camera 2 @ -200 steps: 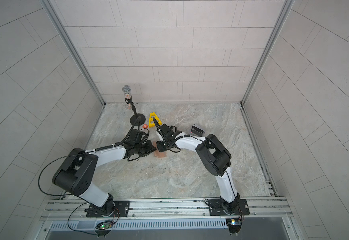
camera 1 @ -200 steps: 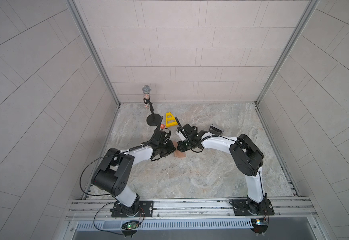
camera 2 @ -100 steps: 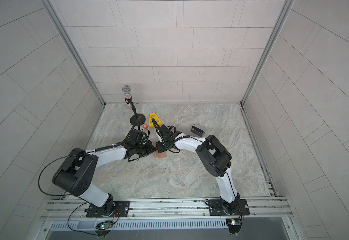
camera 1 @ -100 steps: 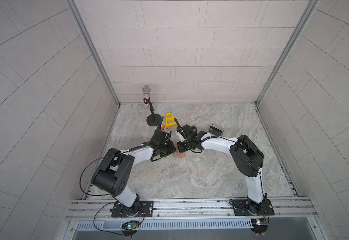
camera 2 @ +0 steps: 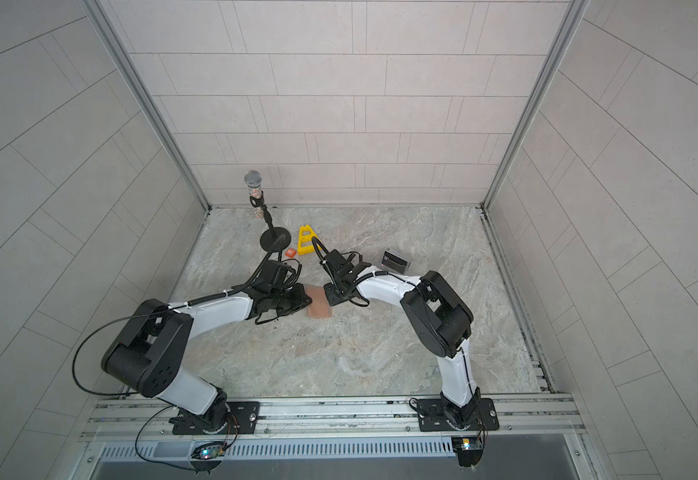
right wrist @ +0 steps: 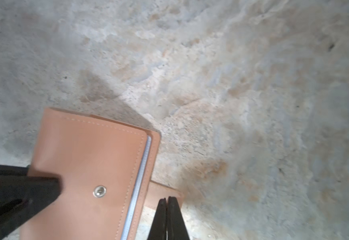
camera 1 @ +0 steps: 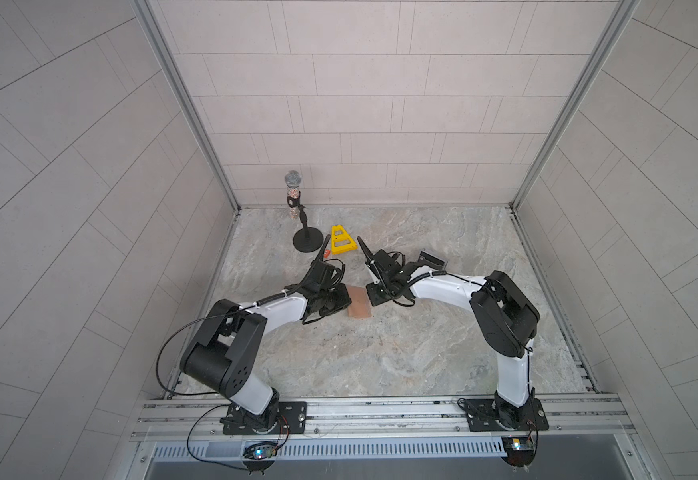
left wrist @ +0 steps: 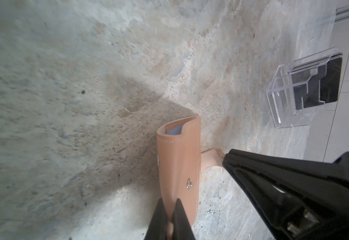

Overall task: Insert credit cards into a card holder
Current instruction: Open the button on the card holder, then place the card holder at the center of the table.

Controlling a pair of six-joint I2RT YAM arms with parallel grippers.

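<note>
Left gripper (left wrist: 169, 201): its fingers are pinched tight on the edge of the card holder's (left wrist: 180, 162) upper leaf, just beside the snap button (left wrist: 189, 184).
Right gripper (right wrist: 166, 198): the jaws are pressed together, with the tips on the strap tab (right wrist: 155, 191) that juts from the holder's opposite side. Whether the tab is nipped between them cannot be told.
Since a second ago: the right jaws, then slightly apart, have come together. The left grip is unchanged. In both top views the right arm has moved to the right, away from the left gripper, and more of the holder shows between them.
Holder and tools: the card holder lies on the table (camera 1: 380, 353) between the two grippers and touches both. The left one is at one edge and the right one at the strap side. The upper leaf bows up a little off the lower one.
Cards: a light blue card (left wrist: 174, 131) shows in the holder's open end. In the right wrist view a thin pale line runs between the leaves.
Farther out: a clear stand (left wrist: 283, 99) holding black cards (left wrist: 331, 83) sits well apart from the holder. In both top views it is behind the right arm.
Back of table: an orange tile (camera 2: 291, 252), a yellow frame (camera 1: 343, 240) and a microphone (camera 1: 293, 180) on its stand.
</note>
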